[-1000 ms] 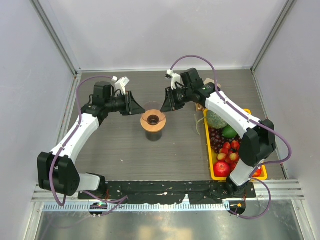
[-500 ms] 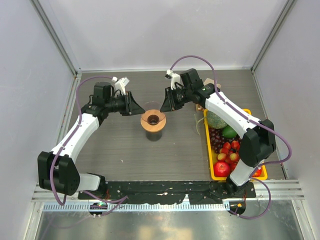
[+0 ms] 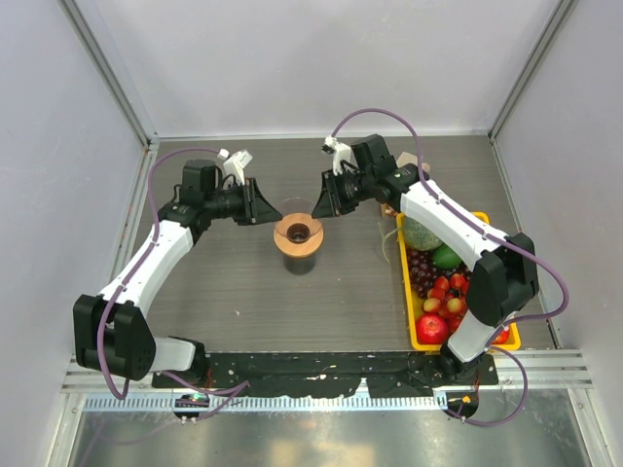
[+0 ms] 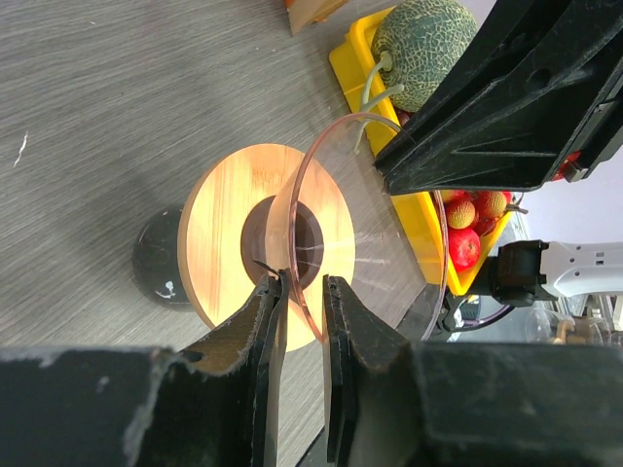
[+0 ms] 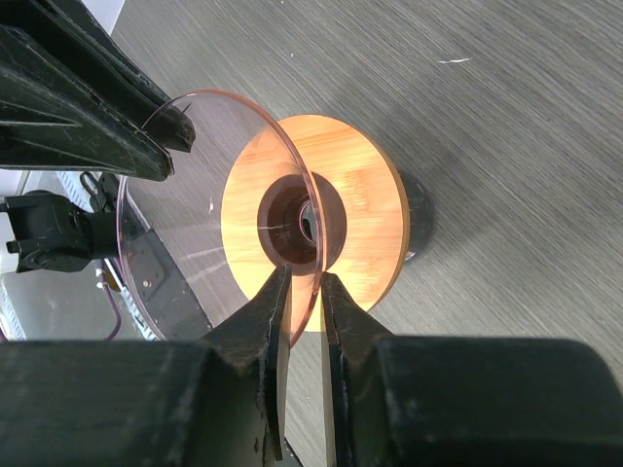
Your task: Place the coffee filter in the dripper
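The dripper point(image 3: 299, 232), a round orange-brown collar with a dark centre hole, sits on a dark round base point(image 3: 300, 263) mid-table. My left gripper point(image 3: 265, 206) is shut on the left side of the coffee filter's clear rim. My right gripper point(image 3: 319, 204) is shut on the right side. In the left wrist view the rim runs between the fingers of the gripper point(image 4: 302, 292) above the collar point(image 4: 224, 224). The right wrist view shows the same, with the gripper point(image 5: 304, 282) over the collar point(image 5: 365, 195). The coffee filter is in view: the clear cone held by both grippers.
A yellow fruit tray point(image 3: 403, 243) with a melon point(image 4: 428, 39), grapes and red fruit lies along the right side. A tan paper piece point(image 3: 407, 158) shows behind the right arm. Grey walls close in the back and both sides.
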{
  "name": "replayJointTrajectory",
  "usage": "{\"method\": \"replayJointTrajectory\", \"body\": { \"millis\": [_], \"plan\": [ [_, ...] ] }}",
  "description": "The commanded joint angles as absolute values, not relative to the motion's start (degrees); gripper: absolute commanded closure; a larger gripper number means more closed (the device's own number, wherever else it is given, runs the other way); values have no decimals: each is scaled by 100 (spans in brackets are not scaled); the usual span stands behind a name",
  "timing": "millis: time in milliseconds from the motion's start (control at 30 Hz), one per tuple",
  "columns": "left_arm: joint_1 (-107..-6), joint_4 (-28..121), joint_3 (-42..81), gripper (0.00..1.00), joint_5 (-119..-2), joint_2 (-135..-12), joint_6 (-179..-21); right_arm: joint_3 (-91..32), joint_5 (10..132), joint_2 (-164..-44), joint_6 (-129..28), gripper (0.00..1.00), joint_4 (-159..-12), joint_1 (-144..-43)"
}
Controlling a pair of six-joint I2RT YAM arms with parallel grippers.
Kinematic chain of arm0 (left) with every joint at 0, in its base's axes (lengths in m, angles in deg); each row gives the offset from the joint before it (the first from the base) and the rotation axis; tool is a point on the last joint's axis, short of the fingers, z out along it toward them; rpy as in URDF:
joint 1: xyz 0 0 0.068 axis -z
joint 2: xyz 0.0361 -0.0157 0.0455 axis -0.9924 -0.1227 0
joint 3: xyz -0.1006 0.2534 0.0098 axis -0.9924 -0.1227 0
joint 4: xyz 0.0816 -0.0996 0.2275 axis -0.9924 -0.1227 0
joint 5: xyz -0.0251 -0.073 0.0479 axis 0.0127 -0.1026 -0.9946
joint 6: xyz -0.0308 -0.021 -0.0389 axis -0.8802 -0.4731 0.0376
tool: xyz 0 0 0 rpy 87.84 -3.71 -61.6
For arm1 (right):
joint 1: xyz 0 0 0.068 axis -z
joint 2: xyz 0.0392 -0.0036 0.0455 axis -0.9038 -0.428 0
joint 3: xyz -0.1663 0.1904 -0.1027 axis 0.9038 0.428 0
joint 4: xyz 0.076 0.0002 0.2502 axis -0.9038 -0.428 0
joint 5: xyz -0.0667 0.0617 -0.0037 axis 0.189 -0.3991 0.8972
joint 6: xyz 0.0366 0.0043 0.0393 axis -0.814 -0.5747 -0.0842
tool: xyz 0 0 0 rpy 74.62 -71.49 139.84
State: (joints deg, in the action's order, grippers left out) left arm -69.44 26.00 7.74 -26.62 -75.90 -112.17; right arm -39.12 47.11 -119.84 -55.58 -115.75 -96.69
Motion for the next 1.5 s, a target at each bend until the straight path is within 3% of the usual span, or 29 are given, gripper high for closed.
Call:
{"method": "replayJointTrajectory", "body": {
  "millis": [0,267,633,700,800,867,967,1200,1400,1467],
  "plan": [
    [-6713,2145,440,86,-3107,-8057,-10725,-3646,4807,-12406,-4931,93,-11761,-10008],
    [-6713,2075,590,72,-2975,-7855,-10760,-3945,4886,-12204,-4834,78,-11981,-10008],
    [-6713,1952,809,60,-2914,-7784,-10760,-4402,4798,-12230,-4781,62,-12280,-10008],
    [-6713,1925,880,56,-2896,-7793,-10760,-4429,4798,-12221,-4772,54,-12306,-9999],
    [-6713,1899,932,48,-2896,-7784,-10751,-4490,4763,-12195,-4772,52,-12315,-9973],
    [-6713,1864,959,43,-2878,-7776,-10743,-4551,4711,-12169,-4772,43,-12333,-9955],
    [-6722,1828,1055,33,-2905,-7741,-10742,-4622,4675,-12151,-4781,39,-12351,-9955],
    [-6722,1758,1328,23,-2905,-7706,-10725,-4824,4570,-12125,-4816,26,-12377,-9868],
    [-6784,1898,1626,1,-2913,-7495,-10742,-5114,4430,-11862,-4754,14,-12368,-9666],
    [-6871,1916,1758,1,-2931,-7381,-10734,-5175,4359,-11704,-4746,11,-12342,-9508]
  ]
}}
